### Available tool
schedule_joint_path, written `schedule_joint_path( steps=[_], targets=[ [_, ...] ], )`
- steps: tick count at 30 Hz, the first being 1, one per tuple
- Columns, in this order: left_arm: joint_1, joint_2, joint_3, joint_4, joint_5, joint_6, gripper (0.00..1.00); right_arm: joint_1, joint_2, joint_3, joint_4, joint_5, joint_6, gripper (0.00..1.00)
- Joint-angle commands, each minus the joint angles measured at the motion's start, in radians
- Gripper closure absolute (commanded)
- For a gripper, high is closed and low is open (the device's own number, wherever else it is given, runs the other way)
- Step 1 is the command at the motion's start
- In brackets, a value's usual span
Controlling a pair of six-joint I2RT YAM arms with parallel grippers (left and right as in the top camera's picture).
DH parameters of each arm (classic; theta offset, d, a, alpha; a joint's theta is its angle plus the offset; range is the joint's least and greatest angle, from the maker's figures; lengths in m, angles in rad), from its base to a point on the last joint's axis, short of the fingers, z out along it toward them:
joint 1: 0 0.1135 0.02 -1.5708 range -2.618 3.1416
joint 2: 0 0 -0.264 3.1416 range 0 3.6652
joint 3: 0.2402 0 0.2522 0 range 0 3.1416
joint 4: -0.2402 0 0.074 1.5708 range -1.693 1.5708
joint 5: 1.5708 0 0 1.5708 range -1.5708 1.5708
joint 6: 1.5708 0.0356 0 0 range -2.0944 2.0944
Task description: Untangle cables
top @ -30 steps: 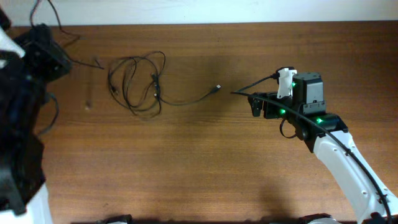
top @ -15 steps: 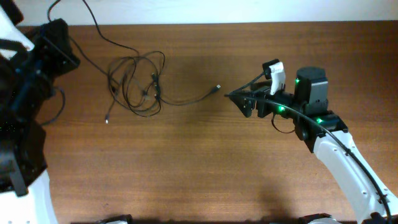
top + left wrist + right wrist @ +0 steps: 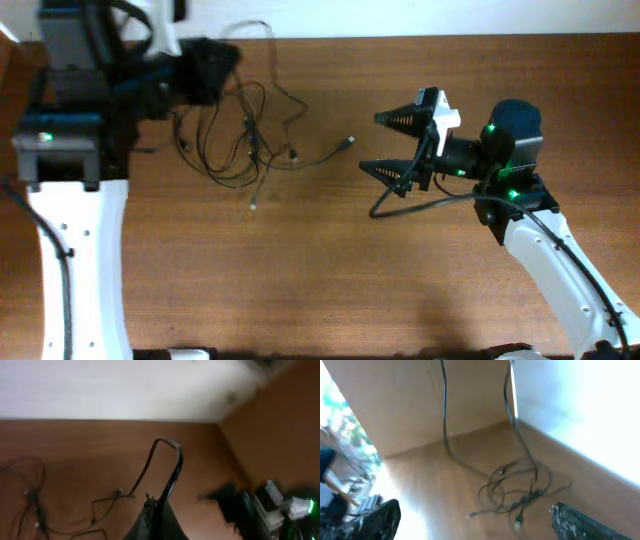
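Well, starting on my left: the left gripper (image 3: 212, 72) sits at the top edge of the cables (image 3: 228, 140), over the far side of the table (image 3: 300, 270). In the left wrist view its fingers look pressed together on a single strand (image 3: 172, 462), which rises from the tips and arches over in a hoop before dropping back toward the heap. I read that as a hold meant to draw one cord up and clear of the rest, though the picture is blurred and I can't see which end it belongs to.

The heap itself lies left of centre, a loose knot of black loops flat on the wood. One tail runs out to the right and ends in a small plug (image 3: 351, 141).

Further right, the right gripper (image 3: 392, 146) is spread wide with nothing between its fingers (image 3: 379, 521), pointed at the knot. It is near the plug but apart from it. My guess is it waits there to take the cord that the left gripper is bringing over.
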Motion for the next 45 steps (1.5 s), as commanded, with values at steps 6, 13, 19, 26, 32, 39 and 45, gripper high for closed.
schedule_joint_path(
  steps=[6, 13, 19, 26, 32, 39, 45],
  targets=[
    [-0.143, -0.002, 0.004, -0.088, -0.013, 0.360, 1.00, -0.003, 0.000, 0.013, 0.183, 0.092, -0.280, 0.01],
    [-0.289, 0.022, 0.004, -0.083, -0.014, 0.360, 1.00, -0.003, 0.000, 0.013, 0.222, 0.143, -0.294, 0.01],
    [-0.354, 0.081, 0.004, -0.051, -0.014, 0.332, 1.00, 0.000, 0.000, 0.013, 0.333, 0.134, -0.088, 0.01],
    [-0.451, 0.145, 0.004, 0.053, -0.014, 0.307, 1.00, 0.038, 0.000, 0.013, 0.245, 0.133, -0.088, 0.01],
    [-0.460, 0.147, 0.004, 0.116, -0.322, -0.066, 1.00, 0.038, 0.000, 0.013, 0.237, 0.170, -0.088, 0.01],
    [-0.521, 0.147, 0.004, 0.112, -0.321, -0.277, 1.00, 0.038, 0.000, 0.013, 0.234, 0.297, -0.063, 0.01],
    [-0.607, 0.147, 0.004, 0.143, -0.411, -0.277, 1.00, 0.038, 0.000, 0.013, 0.187, 0.297, -0.063, 0.10]
  ],
)
